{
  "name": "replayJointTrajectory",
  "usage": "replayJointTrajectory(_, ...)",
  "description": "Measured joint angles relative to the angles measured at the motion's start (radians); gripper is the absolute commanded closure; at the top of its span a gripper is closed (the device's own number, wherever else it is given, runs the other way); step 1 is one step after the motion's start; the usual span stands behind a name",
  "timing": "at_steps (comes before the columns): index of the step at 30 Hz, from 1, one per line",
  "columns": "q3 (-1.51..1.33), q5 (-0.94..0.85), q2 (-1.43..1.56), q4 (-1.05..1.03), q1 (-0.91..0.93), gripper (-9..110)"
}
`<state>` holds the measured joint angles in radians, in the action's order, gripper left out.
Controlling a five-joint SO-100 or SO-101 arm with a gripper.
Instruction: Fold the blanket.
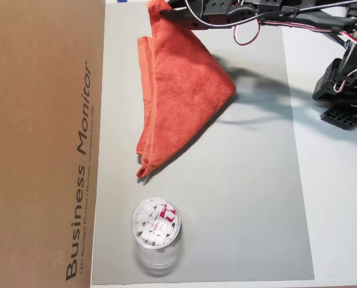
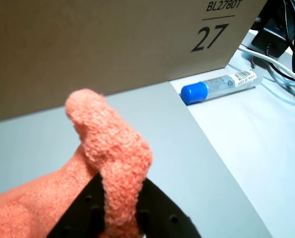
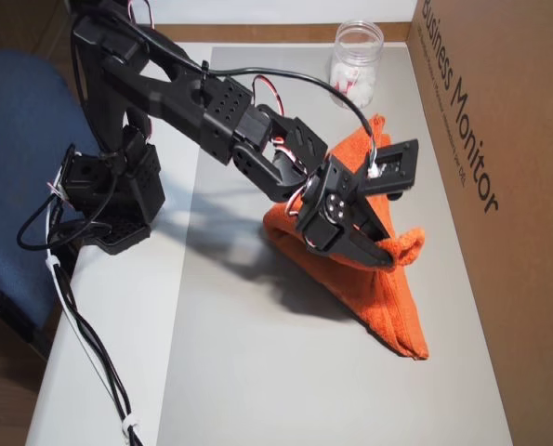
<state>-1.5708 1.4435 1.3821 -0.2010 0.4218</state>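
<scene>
1. Grey matting [image 1: 250, 198] covers the middle of a white desk [image 1: 334, 198], with a tall brown cardboard box [image 1: 40, 144] printed "Business Monitor" standing along one edge of the mat.
2. Closest to the wrist camera, the hand [image 2: 121, 218] shows 2 black fingers [image 2: 78, 218] pressed against either side of a bunched fold of the blanket [image 2: 115, 163], so it is clamped on the cloth.
3. That pinched fold rises above the fingers as a fuzzy orange-red lump, and more of the blanket trails off to the lower left of the wrist view.
4. In an overhead view the hand [image 3: 384, 255] grips a corner of the blanket [image 3: 388, 307] lifted off the mat, while the rest of the cloth lies on the grey mat as a long triangle.
5. In an overhead view the blanket [image 1: 178, 90] lies as a folded triangle, its doubled edge running close to the cardboard box and its point aimed toward a clear plastic cup [image 1: 156, 231].
6. The cup stands upright on the mat, apart from the blanket, and holds small white pieces with a red-and-white label among them.
7. The black arm [image 3: 192, 93] reaches from its base [image 3: 118, 204] at the desk edge across to the blanket, with white and red wires looped along it.
8. Beyond the mat in the wrist view, a clear tube with a blue cap [image 2: 219, 87] lies on its side on the white desk, just beside the box, which there reads "27".
9. A blue chair [image 3: 20, 177] stands beside the desk, behind the arm's base.
</scene>
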Motion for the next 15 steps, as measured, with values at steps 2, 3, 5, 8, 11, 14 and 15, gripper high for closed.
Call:
replayJointTrajectory(2, 0.049, 0.028, -0.057, 0.006, 0.000, 102)
replayJointTrajectory(3, 0.061, 0.032, -0.071, 0.006, 0.000, 102)
replayJointTrajectory(5, 0.109, 0.051, -0.120, 0.006, 0.002, 102)
replayJointTrajectory(8, 0.175, 0.086, -0.195, 0.006, 0.003, 102)
replayJointTrajectory(11, 0.238, 0.120, -0.253, 0.006, 0.005, 102)
replayJointTrajectory(14, 0.295, 0.132, -0.314, 0.006, 0.006, 102)
replayJointTrajectory(15, 0.307, 0.132, -0.333, 0.006, 0.006, 102)
